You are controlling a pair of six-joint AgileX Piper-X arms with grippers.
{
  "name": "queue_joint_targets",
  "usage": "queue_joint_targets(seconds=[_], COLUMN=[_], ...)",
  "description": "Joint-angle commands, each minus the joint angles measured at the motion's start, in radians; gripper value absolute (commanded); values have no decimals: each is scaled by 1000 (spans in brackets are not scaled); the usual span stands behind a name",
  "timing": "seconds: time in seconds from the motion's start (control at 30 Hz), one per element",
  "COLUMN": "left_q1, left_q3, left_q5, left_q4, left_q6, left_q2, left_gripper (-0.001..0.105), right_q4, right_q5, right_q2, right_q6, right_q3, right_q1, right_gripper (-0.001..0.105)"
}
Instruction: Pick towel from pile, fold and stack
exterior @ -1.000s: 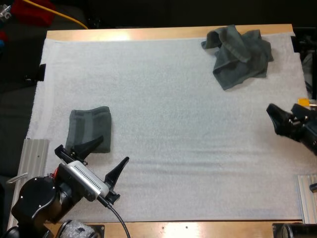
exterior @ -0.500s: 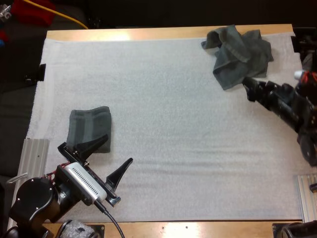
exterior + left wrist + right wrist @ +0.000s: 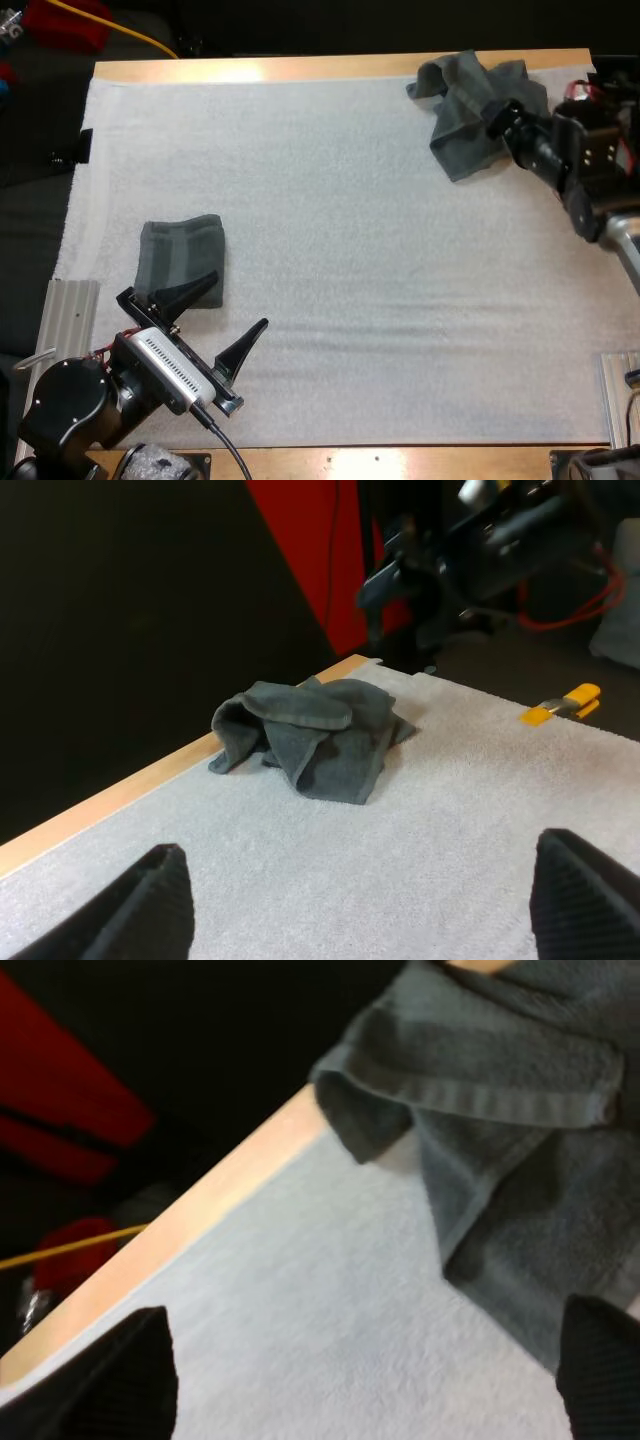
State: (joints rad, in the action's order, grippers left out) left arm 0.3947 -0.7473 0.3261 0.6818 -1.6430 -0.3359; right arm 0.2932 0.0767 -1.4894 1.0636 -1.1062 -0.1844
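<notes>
A crumpled dark grey-green towel lies at the mat's far right corner, and it also appears in the left wrist view and the right wrist view. A folded towel rests flat at the mat's left side. My right gripper hovers over the crumpled towel's right part, with its fingers apart and nothing between them. My left gripper is open near the front left, one fingertip over the folded towel's near edge. Its fingers stand wide apart, facing the far crumpled towel.
The white mat covers most of the wooden table. Metal rails sit at the front left and front right. A yellow clamp lies on the mat to the right of the crumpled towel.
My right arm has swung from the mat's right edge toward the far corner and now hangs over the crumpled towel. The left arm has barely shifted.
</notes>
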Motion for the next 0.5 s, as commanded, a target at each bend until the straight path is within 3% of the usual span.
queue_joint_targets(seconds=[0.0,0.47], left_q1=[6,6], left_q3=[-6,-6], left_q5=[7,7], left_q4=[-14,-12], left_q6=[-12,-12], left_q2=[-3,-3], left_gripper=[67,67], right_q4=[-6,-54], right_q5=[-19,-60], right_q2=[-19,-305], right_q6=[-16,-246], right_q3=[-23,-188], right_q1=[-2,40], right_gripper=[75,74])
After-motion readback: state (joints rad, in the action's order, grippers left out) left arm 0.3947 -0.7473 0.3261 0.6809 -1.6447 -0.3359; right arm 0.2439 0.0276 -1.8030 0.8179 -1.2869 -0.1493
